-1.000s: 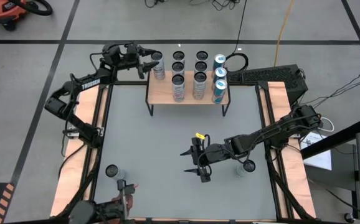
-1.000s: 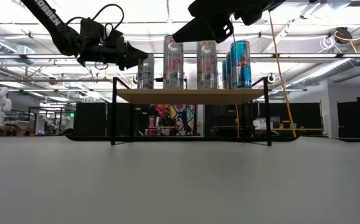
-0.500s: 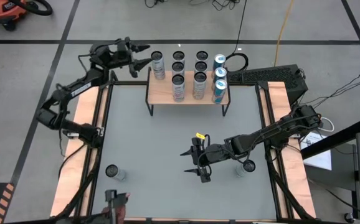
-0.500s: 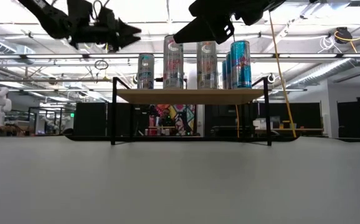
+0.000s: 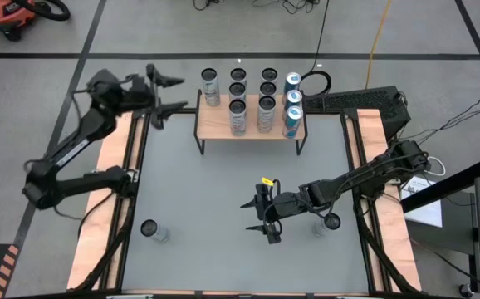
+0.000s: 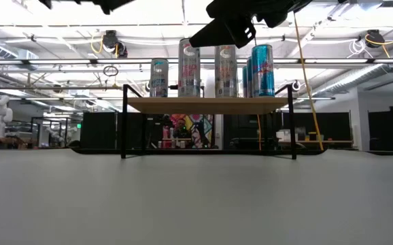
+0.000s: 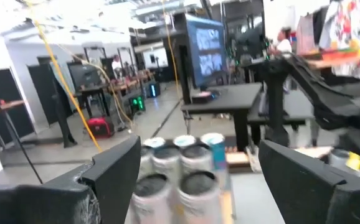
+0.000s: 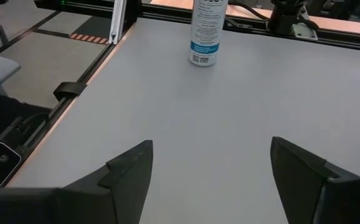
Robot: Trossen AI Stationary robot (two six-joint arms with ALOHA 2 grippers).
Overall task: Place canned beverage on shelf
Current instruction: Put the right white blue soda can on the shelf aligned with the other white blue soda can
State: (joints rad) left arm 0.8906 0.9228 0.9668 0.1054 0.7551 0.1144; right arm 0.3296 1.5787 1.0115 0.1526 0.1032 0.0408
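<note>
1. The left gripper [image 5: 167, 94], fingers spread and empty, has pulled back from the shelf [image 5: 252, 126] to beyond its left end.
2. The canned beverage [image 5: 211, 87] it was holding now stands on the shelf's left end.
3. The right gripper [image 5: 257, 218], spread, stays over mid-table.

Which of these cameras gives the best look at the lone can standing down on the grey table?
The right wrist view: the lone can stands upright on the grey table, label readable though its top is cut off. The high view shows its round top and part of its side. The low and left wrist views don't show it.
</note>
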